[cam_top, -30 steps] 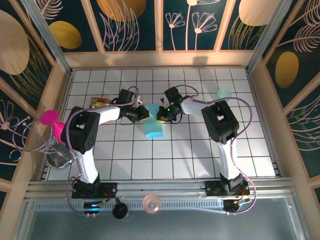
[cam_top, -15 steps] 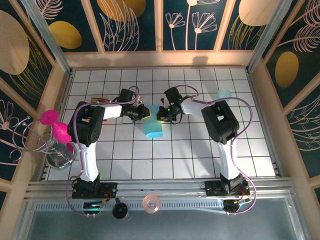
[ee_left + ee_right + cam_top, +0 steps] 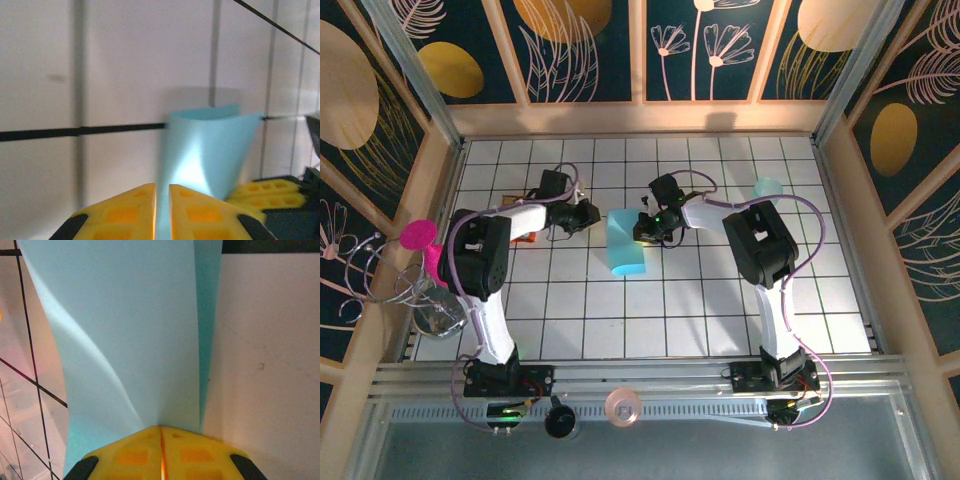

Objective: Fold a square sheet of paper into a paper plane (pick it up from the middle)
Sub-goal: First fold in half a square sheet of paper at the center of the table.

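The square sheet of paper is light blue and lies folded into a tall narrow shape at mid-table. It bulges up in a curve in the left wrist view. My right gripper is shut on its right edge, and in the right wrist view the paper runs straight into the closed fingertips. My left gripper hangs just left of the sheet, apart from it. Its jaws are shut to a thin slit with nothing held, and blue paper shows through the slit.
A pale-teal cup stands at the back right. An orange-and-yellow item lies under the left arm. Pink pieces and a wire rack sit at the left wall. A dark cup and a pink roll rest on the front rail.
My left gripper has pulled back leftward off the sheet's left edge, and its arm has swung left. The sheet and the right gripper have stayed in place.
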Motion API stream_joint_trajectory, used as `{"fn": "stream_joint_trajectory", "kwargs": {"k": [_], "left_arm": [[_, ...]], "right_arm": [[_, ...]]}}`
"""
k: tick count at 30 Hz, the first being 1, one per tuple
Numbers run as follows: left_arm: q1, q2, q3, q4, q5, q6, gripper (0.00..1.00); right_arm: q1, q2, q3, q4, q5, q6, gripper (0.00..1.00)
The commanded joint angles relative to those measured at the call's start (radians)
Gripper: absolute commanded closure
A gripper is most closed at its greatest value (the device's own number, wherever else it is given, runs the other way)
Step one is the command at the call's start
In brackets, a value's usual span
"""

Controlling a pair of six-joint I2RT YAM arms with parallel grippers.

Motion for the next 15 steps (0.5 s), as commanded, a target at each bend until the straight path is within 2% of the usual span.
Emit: {"fn": "stream_joint_trajectory", "kwargs": {"k": [1,5,10,15], "left_arm": [[-0.079,0.026,0.051,-0.002,0.026,-0.017,0.85],[-0.090,0.101,0.092,0.027,0.039,-0.046,0.85],[-0.087,0.171,0.164,-0.044,-0.011,0.000,0.86],[-0.041,0.199,0.165,-0.062,-0.041,0.021,0.86]], "right_arm": [[-0.021,0.190,-0.117,-0.203,0.349,-0.020,0.90],[-0.021,0.193,-0.114,-0.205,0.351,-0.022,0.90],[-0.021,0.195,-0.116,-0.208,0.359,-0.025,0.90],[-0.021,0.191,-0.122,-0.208,0.370,-0.024,0.90]]}}
